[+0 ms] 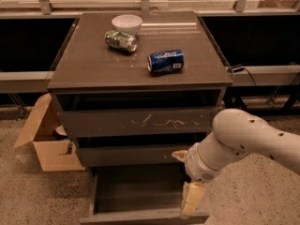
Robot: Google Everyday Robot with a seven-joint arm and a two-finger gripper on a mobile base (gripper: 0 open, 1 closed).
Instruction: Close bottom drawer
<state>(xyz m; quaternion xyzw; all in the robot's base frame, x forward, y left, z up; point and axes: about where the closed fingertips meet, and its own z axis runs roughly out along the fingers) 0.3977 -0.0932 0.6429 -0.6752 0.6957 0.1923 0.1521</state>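
The bottom drawer (136, 191) of the grey-brown cabinet stands pulled out, its flat grey tray showing and its plain front panel (140, 218) at the bottom edge of the camera view. My gripper (191, 198) hangs from the white arm (248, 142) at the drawer's right side, its cream fingers (190, 201) pointing down just behind the front panel's right end. It holds nothing that I can see.
Above are a middle drawer front (136, 154) and a top drawer front with white scratch marks (140, 122). On the cabinet top (84, 64) lie a blue can (165, 61), a green can (121, 40) and a white bowl (126, 22). An open cardboard box (47, 139) stands at the left.
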